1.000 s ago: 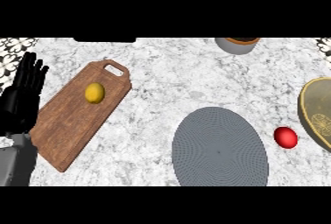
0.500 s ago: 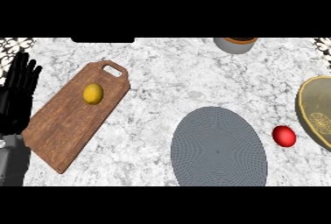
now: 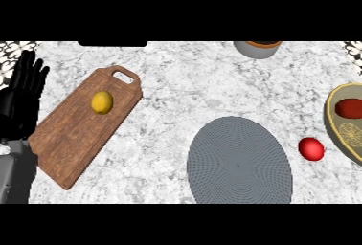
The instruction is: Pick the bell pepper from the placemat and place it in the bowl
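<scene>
The grey oval placemat (image 3: 239, 163) lies at the lower middle of the counter with nothing on it. A red rounded item (image 3: 311, 149) sits on the counter just right of the mat, close to the bowl. The tan bowl (image 3: 330, 125) is cut off by the right edge, and another red piece (image 3: 348, 107) shows inside it. My left hand (image 3: 20, 103) rests open at the left edge, fingers up, far from all of these. My right hand does not show.
A wooden cutting board (image 3: 78, 129) lies slanted at the left with a yellow lemon (image 3: 102, 102) on it. A grey cup (image 3: 258, 49) stands at the top edge.
My left hand has shifted slightly toward the left edge. The red item, mat and bowl stay where they were.
</scene>
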`<state>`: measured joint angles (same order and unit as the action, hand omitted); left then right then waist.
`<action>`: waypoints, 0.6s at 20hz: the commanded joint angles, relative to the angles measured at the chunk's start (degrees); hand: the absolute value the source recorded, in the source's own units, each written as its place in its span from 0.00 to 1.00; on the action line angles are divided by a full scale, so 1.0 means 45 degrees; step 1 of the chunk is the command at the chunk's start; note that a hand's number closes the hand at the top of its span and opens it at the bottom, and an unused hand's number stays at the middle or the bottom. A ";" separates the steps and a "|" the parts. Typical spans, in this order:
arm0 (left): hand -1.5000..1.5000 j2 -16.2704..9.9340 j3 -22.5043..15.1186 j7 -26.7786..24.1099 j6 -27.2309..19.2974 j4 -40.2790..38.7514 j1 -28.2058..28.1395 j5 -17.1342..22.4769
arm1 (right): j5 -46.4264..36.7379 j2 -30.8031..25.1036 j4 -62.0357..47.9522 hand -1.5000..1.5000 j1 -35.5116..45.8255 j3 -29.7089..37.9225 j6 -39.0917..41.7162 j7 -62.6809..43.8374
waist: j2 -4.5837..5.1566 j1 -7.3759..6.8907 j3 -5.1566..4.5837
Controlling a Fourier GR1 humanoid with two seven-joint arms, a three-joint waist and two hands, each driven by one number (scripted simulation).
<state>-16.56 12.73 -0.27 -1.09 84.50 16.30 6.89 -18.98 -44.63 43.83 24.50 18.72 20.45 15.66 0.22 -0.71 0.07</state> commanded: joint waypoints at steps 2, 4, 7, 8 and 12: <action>0.50 -0.0366 0.0300 -0.0004 0.0331 -0.0148 0.0104 0.0226 | 0.1123 0.0405 -0.1210 0.00 0.0731 0.1345 -0.0612 0.1074 | 0.0002 0.0019 0.0002; 0.50 -0.0215 0.0213 0.0080 0.0080 -0.0004 -0.0087 0.0050 | 0.1599 0.0469 -0.1107 0.00 0.0570 0.2078 -0.1375 0.1253 | -0.0037 0.0099 -0.0001; 0.50 -0.0347 0.0380 -0.0272 0.0146 -0.0783 0.0526 0.0049 | 0.1893 -0.0041 -0.2252 0.00 0.1388 0.2839 -0.2014 0.1442 | 0.0050 0.0054 0.0003; 0.50 -0.0101 0.0086 0.0169 -0.0029 -0.0123 0.0363 -0.0001 | 0.2299 -0.0938 -0.2619 0.00 0.1360 0.3345 -0.1313 0.1247 | 0.0014 0.0053 0.0008; 0.50 0.0119 0.0124 -0.0788 0.0378 -0.0300 -0.0474 0.0114 | 0.2739 -0.2017 -0.4171 0.00 0.1194 0.4179 -0.1116 0.1622 | 0.0042 0.0005 0.0008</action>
<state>-16.77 13.40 -1.49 -0.25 84.51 15.16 7.24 -9.15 -49.61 30.36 29.03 33.71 14.53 22.37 0.31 -0.73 0.12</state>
